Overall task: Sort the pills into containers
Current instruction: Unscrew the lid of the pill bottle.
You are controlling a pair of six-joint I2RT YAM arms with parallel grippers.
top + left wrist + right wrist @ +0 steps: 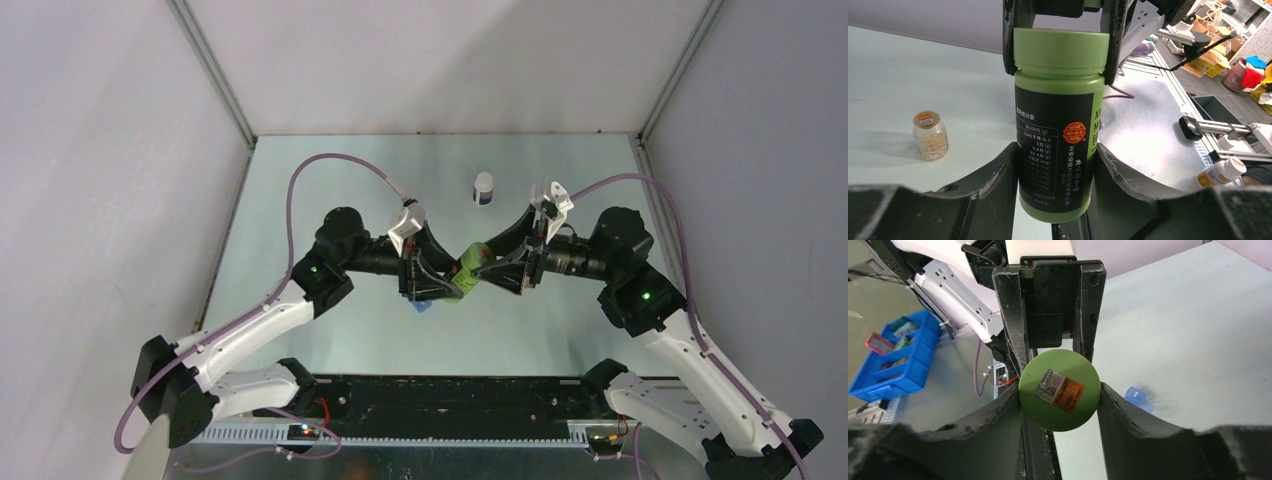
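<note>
Pale grey-green table (330,200) with white walls around it, seen from above. Two black-and-white arms meet over its middle, sharing one green pill bottle (1055,125) held above the surface. The left gripper (1055,150) clamps the bottle's lower body. The right gripper (1060,390) is opening around the green cap (1048,412), whose top carries an orange and grey sticker too small to read. The bottle's black label bears a round red seal, Chinese text and a table reading "100", "1141", then rows ending "(g)" and "(mg)". A blue bin (898,360) sits off the table. On the table stand a white bottle with a blue base (483,187), a clear jar of tan contents (930,135) with an orange-labelled lid, and a small pale blue container (1135,395)
</note>
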